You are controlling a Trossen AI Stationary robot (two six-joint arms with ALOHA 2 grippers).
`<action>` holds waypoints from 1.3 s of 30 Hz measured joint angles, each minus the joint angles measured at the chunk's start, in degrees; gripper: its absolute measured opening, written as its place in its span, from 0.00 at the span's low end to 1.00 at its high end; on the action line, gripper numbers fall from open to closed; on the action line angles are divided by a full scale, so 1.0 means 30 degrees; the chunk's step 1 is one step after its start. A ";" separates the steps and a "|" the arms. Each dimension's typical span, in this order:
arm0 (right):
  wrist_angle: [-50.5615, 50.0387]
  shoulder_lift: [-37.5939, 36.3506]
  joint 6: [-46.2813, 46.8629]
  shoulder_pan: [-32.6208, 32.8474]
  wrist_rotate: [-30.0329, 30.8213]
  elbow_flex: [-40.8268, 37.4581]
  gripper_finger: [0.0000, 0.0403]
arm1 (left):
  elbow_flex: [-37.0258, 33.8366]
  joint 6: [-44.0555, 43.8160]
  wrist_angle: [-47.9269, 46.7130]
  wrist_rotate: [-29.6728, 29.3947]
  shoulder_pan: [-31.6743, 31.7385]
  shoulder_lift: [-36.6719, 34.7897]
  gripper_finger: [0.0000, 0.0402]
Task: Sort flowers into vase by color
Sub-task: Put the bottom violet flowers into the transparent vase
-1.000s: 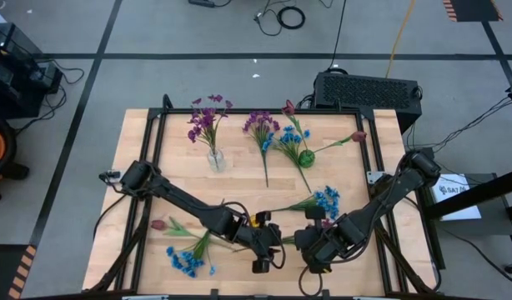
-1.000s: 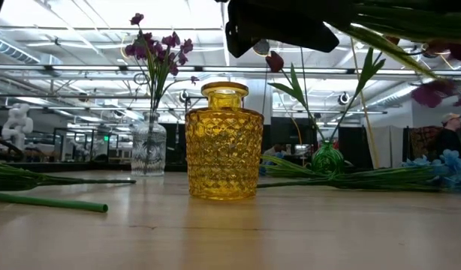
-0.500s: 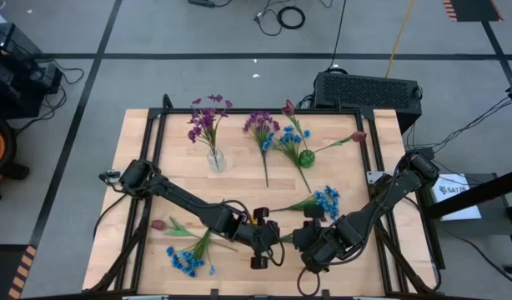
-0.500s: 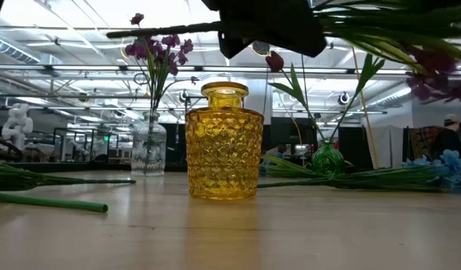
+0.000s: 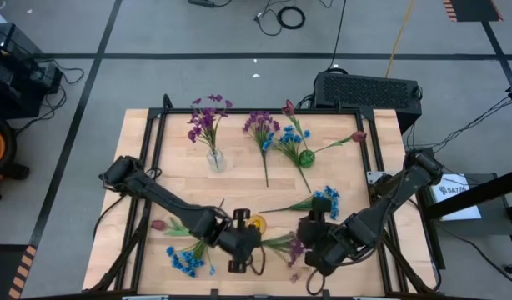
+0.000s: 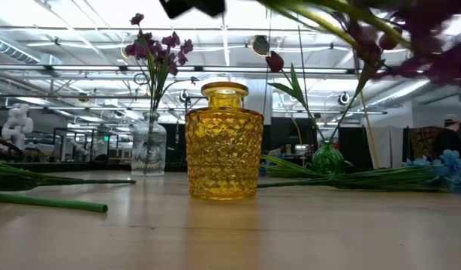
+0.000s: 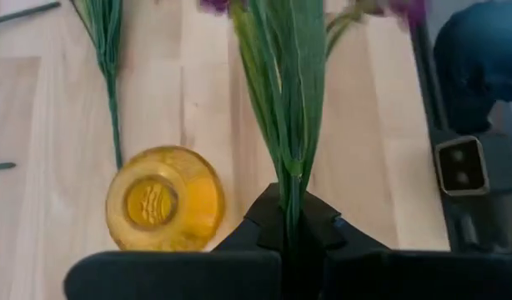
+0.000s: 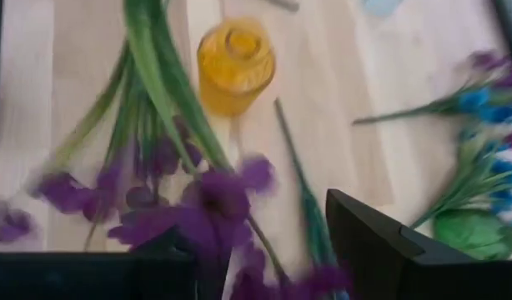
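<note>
- Wooden table (image 5: 239, 179) with a black frame stands on a grey floor; the low view looks past it into a hall with ceiling lights.
- One purple flower sprig (image 5: 283, 247) hangs above the table's near edge, between the two grippers, its stems clamped and its blossoms toward the right arm.
- Left gripper (image 7: 291, 223) has its fingers shut tight on the sprig's green stems, just beside a yellow glass vase (image 5: 256, 223).
- Right gripper (image 5: 316, 250) sits at the blossom end with its fingers parted, not gripping; purple petals show blurred before them in its wrist view.
- The yellow vase (image 6: 224, 142) stands upright and looks empty from above.
- A clear vase (image 5: 215, 158) at the back left holds purple flowers (image 5: 205, 121).
- A small green vase (image 5: 306, 157) at the back holds dark red tulips (image 5: 288, 107).
- Loose on the table: a purple sprig (image 5: 261, 125) and a blue sprig (image 5: 286, 140) at the back, a blue sprig (image 5: 326, 200) near the right arm, a red tulip (image 5: 160, 225) and a blue sprig (image 5: 186, 261) at front left.
</note>
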 joint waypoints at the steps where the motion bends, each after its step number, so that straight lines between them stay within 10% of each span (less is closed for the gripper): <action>1: 0.0006 -0.0199 0.0099 0.0167 0.0498 0.0013 0.45 | -0.0002 -0.0001 -0.0030 -0.0187 -0.0211 -0.0160 0.01; 18: -0.1492 -0.1910 0.1945 0.4569 0.7889 -0.0147 0.45 | -0.0240 -0.0020 -0.1556 -0.6943 -0.3212 -0.3083 0.02; 29: 0.0290 -0.1823 0.2372 0.4208 1.0730 -0.2331 0.45 | -0.0265 0.3565 0.3526 -1.1061 -0.3825 -0.4260 0.02; 39: 0.7988 -0.1816 0.2488 0.2858 1.2318 -0.6472 0.45 | -0.0277 0.5427 0.7007 -1.3562 -0.4823 -0.5313 0.02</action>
